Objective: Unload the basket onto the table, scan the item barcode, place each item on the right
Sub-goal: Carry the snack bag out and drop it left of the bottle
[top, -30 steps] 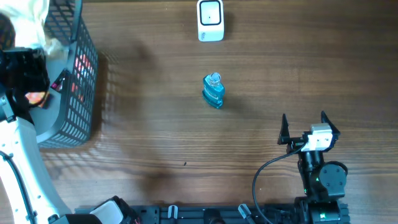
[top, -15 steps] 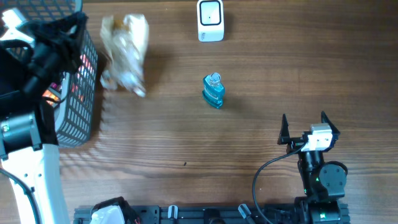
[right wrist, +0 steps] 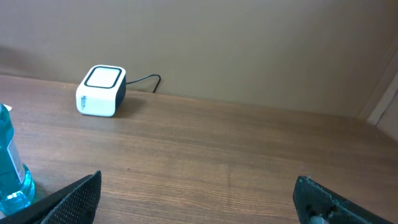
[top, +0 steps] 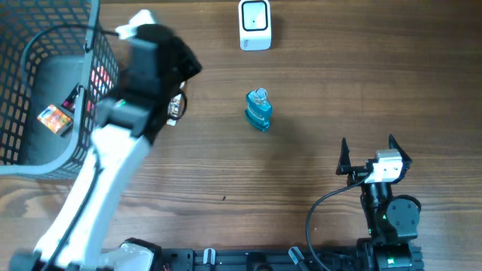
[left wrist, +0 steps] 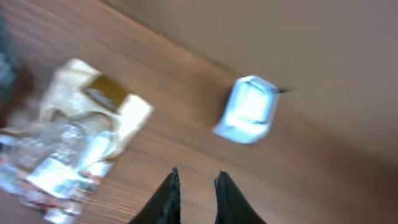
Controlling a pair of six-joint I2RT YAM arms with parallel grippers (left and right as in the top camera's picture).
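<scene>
My left pincer (left wrist: 197, 172) hangs above the tabletop (top: 316, 68) with its two dark fingers only narrowly parted and nothing between them; bare wood shows through the gap. That wrist view is smeared by motion blur, so I can read no more of the grip than that. The crinkled packet (left wrist: 74, 143), clear film with a tan paper end and a dark label, lies flat on the wood to the left of my fingers, apart from them. I can make out no barcode on it through the blur. From overhead my own left arm (top: 124, 128) covers nearly all of the packet, and only a small corner peeks out beside the wire basket (top: 22, 162). The white barcode scanner (top: 254, 24) sits at the far edge, well apart from the packet, its cable visible only from the right wrist. A blue bottle (top: 258, 109) stands in front of the scanner, cut off at the frame edge in the right wrist view. In the basket an orange packet (top: 54, 118) shows, the rest hidden behind the mesh. My right pincer (top: 367, 141) rests wide apart and empty, near the front edge.
</scene>
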